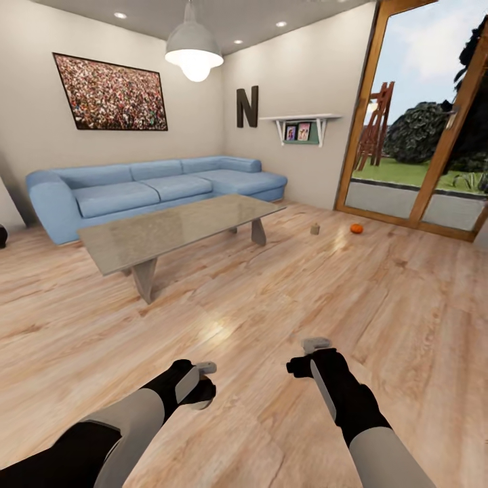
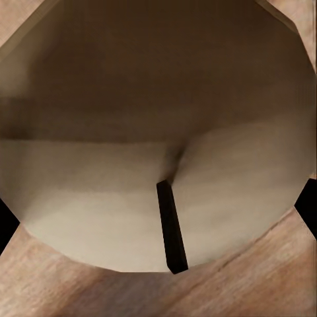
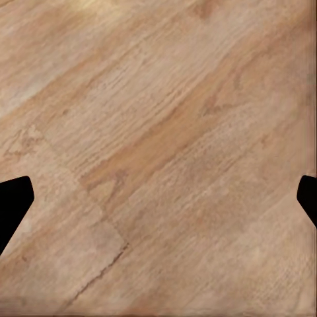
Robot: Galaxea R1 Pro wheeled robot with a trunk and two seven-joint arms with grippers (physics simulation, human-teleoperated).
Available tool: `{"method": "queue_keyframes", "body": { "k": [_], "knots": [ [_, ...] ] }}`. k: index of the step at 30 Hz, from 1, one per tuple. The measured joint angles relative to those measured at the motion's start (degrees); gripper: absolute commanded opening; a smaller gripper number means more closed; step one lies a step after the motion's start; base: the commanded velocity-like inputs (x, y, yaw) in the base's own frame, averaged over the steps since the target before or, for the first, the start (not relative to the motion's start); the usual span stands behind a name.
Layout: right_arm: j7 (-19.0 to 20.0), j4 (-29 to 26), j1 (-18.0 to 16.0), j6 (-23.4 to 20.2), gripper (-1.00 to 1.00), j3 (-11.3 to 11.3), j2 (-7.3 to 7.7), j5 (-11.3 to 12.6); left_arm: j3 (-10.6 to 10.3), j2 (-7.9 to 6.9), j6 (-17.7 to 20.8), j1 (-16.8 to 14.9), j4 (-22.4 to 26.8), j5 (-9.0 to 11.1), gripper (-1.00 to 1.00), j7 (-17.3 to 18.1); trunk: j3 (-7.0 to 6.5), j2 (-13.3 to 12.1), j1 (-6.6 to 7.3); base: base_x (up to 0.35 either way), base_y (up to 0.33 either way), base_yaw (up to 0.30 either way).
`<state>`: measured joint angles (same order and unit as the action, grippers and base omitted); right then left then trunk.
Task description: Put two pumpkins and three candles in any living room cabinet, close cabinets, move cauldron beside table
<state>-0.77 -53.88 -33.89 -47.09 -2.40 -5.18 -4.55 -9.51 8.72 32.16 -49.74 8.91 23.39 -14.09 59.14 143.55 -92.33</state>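
The sofa (image 1: 149, 190) is sitting at ten o'clock, the coffee table (image 1: 176, 230) before it. A pumpkin (image 1: 356, 228) and candle (image 1: 314, 230) are lying at one o'clock. The left tool (image 1: 198, 388) is gripping a candle (image 2: 152, 152), light and rigid, best grasped around its sides; the right tool (image 1: 313, 358) is gaping empty.
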Motion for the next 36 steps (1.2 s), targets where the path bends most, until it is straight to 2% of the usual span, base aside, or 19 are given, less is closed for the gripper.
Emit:
{"method": "queue_keyframes", "body": {
  "k": [9, 16, 36],
  "knots": [
    [-0.03, 0.53, 0.0, 0.0, 1.0, 0.07, 0.0, 0.0, 0.0, 0.0, 0.0, 0.04, -0.01, 0.0, -1.0, 0.0, -0.59, 0.0, 0.0, 0.0, 0.0, -0.236],
    [-0.09, 3.52, -0.01, 0.0, 1.0, 0.09, 0.06, -0.01, 0.0, 0.0, 0.0, 0.02, 0.0, 0.0, -1.0, 0.0, -1.04, 0.0, 0.0, 0.0, 0.0, -0.236],
    [-0.18, 3.9, -0.09, -0.12, 1.0, 0.2, 0.09, 0.07, 0.09, 0.0, 0.0, 0.03, -0.02, 0.01, -1.0, 0.0, -2.2, 0.0, 0.0, 0.002, 0.0, -0.247]
  ]
}}
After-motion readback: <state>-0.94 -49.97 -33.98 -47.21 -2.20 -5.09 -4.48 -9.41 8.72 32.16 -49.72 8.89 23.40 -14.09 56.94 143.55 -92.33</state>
